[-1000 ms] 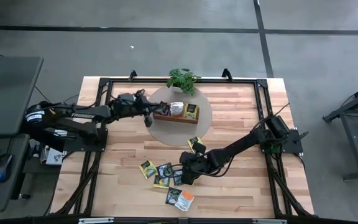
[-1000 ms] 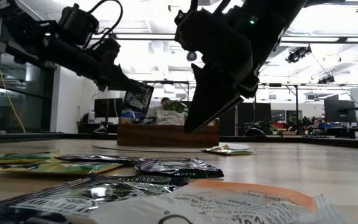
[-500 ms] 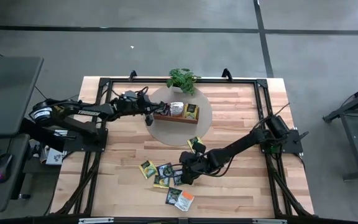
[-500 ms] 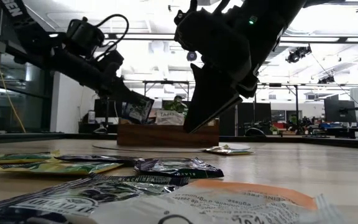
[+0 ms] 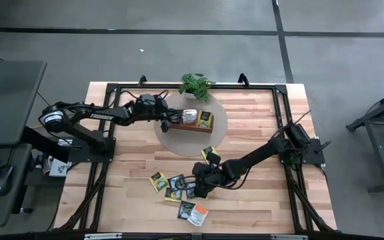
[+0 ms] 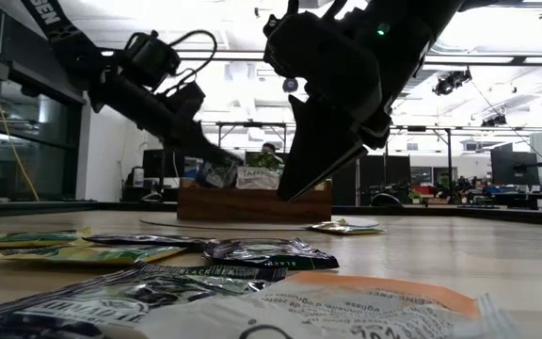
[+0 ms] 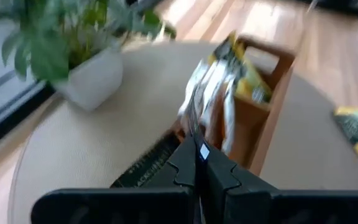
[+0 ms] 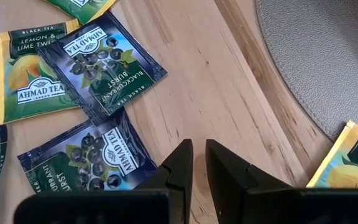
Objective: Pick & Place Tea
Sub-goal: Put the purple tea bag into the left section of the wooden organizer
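My left gripper (image 5: 167,122) is shut on a dark sachet (image 6: 219,174) at the left end of the brown wooden tray (image 5: 191,127). A white sachet (image 5: 189,117) and a yellow-green one (image 5: 205,119) stand in the tray. My right gripper (image 5: 197,189) hangs over the loose sachets on the near half of the table, its fingers a narrow gap apart and touching nothing. Directly ahead of it lie two dark blue sachets (image 8: 101,65) (image 8: 82,158) and a yellow-green one (image 8: 27,87). An orange-and-white one (image 5: 199,215) lies nearer the front edge. My left gripper pinches the dark sachet between its two fingers, at one edge (image 7: 197,151). The fingers slant down at it from the table's left. The sachet (image 7: 145,169) hangs below the fingertips, lifted clear of the table, at the tray's left end. Whether it touches the tray I cannot tell.
The tray sits on a round grey mat (image 5: 179,143), with a small potted plant (image 5: 194,85) behind it at the far edge. One yellow-green sachet (image 5: 210,155) lies at the mat's near rim. A black frame (image 5: 282,100) runs around the table.
My left gripper has moved toward the table's right and downward, carrying the dark sachet from just above the tray's left end down towards it. It has stayed shut on the sachet.
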Robot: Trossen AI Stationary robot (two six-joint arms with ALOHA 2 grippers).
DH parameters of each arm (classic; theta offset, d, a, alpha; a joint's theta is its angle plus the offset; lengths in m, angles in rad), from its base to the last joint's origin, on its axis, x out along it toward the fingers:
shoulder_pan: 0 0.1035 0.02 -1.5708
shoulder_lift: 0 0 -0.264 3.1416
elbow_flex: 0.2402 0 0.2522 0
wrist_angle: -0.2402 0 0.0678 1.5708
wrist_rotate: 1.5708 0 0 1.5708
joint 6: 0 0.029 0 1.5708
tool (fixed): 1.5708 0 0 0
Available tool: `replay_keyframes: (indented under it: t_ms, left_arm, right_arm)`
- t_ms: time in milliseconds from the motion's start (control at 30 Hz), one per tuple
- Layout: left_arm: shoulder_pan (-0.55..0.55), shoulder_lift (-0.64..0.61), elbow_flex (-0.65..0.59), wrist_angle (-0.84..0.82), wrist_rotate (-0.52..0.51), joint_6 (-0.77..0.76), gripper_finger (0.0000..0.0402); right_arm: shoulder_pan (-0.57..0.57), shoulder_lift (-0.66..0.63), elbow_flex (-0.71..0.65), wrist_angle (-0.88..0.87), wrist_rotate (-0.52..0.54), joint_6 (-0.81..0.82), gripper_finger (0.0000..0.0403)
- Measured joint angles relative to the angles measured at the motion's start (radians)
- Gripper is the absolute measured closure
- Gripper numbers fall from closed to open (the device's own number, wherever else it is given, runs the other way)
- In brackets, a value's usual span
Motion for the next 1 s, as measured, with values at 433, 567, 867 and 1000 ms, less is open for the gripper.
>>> replay_keyframes:
  t_ms: [433,567,867,1000]
  left_arm:
    - [0.0,0.0,-0.001,-0.01,-0.017,0.023,0.0401]
    - [0.0,0.0,-0.001,-0.003,-0.011,0.021,0.0401]
    - [-0.001,0.0,-0.001,-0.008,-0.031,0.024,0.0354]
    - [-0.001,0.0,-0.001,-0.008,-0.085,0.026,0.0297]
  right_arm:
    - [-0.001,0.0,0.0,0.004,0.002,-0.019,0.0367]
    - [-0.001,0.0,0.0,0.005,0.002,-0.018,0.0362]
    - [-0.001,0.0,0.0,0.005,-0.004,-0.019,0.0363]
    - [-0.001,0.0,0.0,0.005,-0.005,-0.018,0.0359]
